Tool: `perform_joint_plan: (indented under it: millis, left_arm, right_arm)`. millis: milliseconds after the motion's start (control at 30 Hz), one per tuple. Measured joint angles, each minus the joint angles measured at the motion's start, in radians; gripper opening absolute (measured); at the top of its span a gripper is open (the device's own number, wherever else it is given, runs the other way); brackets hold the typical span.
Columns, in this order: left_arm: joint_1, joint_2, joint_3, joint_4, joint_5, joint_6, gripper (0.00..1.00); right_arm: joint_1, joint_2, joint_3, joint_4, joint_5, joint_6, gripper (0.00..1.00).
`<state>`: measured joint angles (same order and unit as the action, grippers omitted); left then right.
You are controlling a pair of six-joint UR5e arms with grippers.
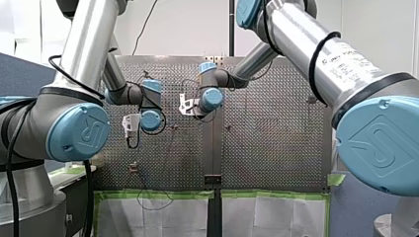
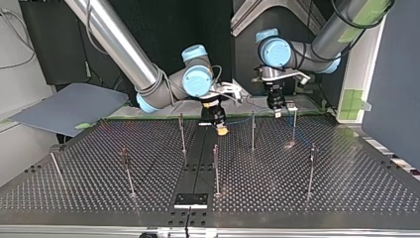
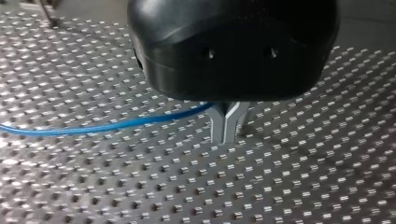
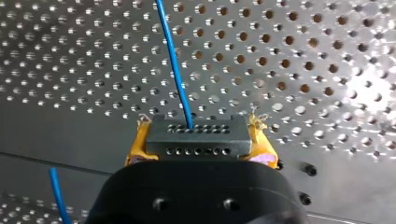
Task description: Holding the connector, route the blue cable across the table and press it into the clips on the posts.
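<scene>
Right claw [image 4: 200, 150], black-bodied, is clenched on the connector [image 4: 196, 133], with yellow pads [image 4: 136, 147] pressing on either end. Connector: dark grey block with two rows of small holes. Cable [image 4: 175, 65]: thin, bright blue, leaving the connector's far face and running straight ahead of the claw over the table [image 4: 303, 56]. Left claw [image 3: 226, 127]: metal fingers [image 3: 217, 125] drawn together, pinching the cable, which trails sideways from them, low over the table. Posts [image 2: 253, 130] stand near both claws; whether any clip holds the cable cannot be told.
</scene>
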<state>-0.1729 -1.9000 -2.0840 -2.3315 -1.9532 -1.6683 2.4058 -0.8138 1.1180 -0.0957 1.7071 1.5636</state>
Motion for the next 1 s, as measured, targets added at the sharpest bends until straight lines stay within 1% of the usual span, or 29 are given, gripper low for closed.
perform_joint_plan:
  millis: [167, 300, 467, 567, 667, 800, 900, 1000]
  left_arm:
    - [0.001, -0.008, -0.045, 0.046, 0.039, -0.018, 0.02]
    - [0.003, -0.008, -0.078, 0.079, 0.071, -0.035, 0.02]
    - [0.007, -0.010, -0.124, 0.124, 0.116, -0.048, 0.02]
    - [0.008, -0.010, -0.138, 0.153, 0.145, -0.056, 0.02]
    - [0.008, -0.010, -0.129, 0.174, 0.172, -0.063, 0.02]
    - [0.009, -0.011, -0.107, 0.185, 0.208, -0.078, 0.02]
    - [0.012, -0.019, -0.086, 0.184, 0.235, -0.087, 0.02]
    - [0.014, -0.038, -0.063, 0.173, 0.256, -0.085, 0.02]
  right_arm:
    - [0.001, 0.001, 0.020, -0.001, -0.021, 0.005, 0.00]
    - [-0.003, 0.001, 0.041, -0.004, -0.036, 0.008, 0.00]
    - [-0.006, 0.001, 0.049, -0.005, -0.040, 0.010, 0.00]
    - [-0.008, 0.003, 0.051, -0.006, -0.040, 0.012, 0.00]
    - [-0.010, 0.006, 0.052, -0.006, -0.040, 0.014, 0.00]
    - [-0.015, 0.010, 0.053, -0.007, -0.039, 0.017, 0.00]
    - [-0.020, 0.012, 0.053, -0.008, -0.038, 0.019, 0.00]
    - [-0.026, 0.012, 0.053, -0.009, -0.038, 0.019, 0.00]
